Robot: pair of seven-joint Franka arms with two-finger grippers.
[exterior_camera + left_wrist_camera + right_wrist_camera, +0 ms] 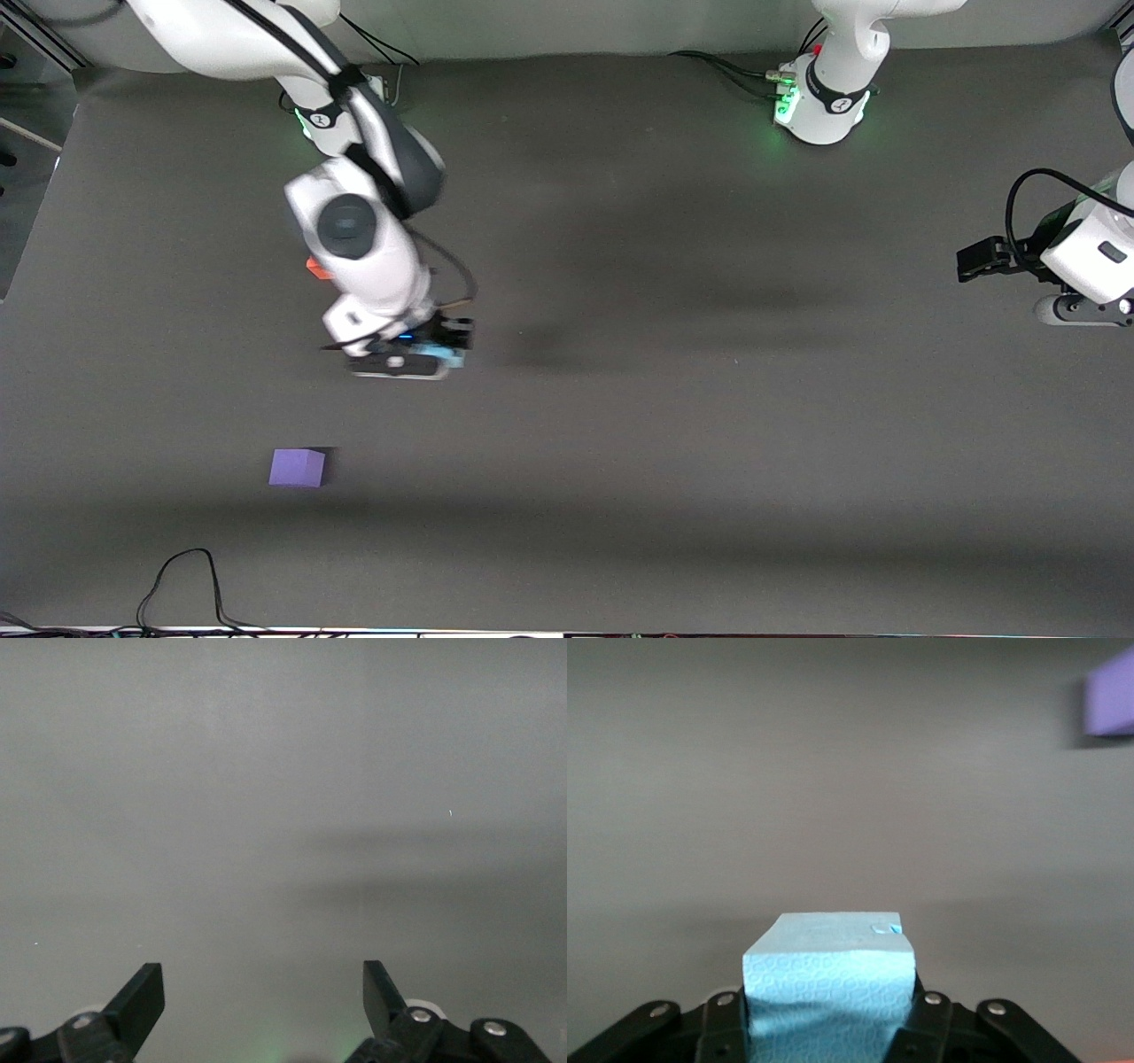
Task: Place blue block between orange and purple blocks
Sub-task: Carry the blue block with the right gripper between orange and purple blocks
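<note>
- Right tool point(434, 353): clenched on the blue block point(827, 979), its jaws pressing two opposite faces of the cube. In the front view only a sliver of blue point(440, 354) shows under the wrist. The tool hangs over bare tabletop point(673, 416).
- Orange block point(317, 267): mostly hidden under the right arm, lying toward the arm's base from the tool. Purple block point(298, 467): well apart from the tool, toward the front camera; it shows at the edge of the right wrist view point(1109, 693).
- Left tool point(263, 992): released, jaws spread, nothing between them; this arm waits at its own end of the tabletop point(979, 259).
- Risk 1: the gap between orange and purple lies to one side of the tool, not beneath it. Lowering here would likely set the blue block off the line joining the two.
- Risk 2: the orange block sits under the arm, so a low sweep could nudge it unseen.
- Risk 3: the cube looks soft; a tight clench may make it cling or tip on release.
</note>
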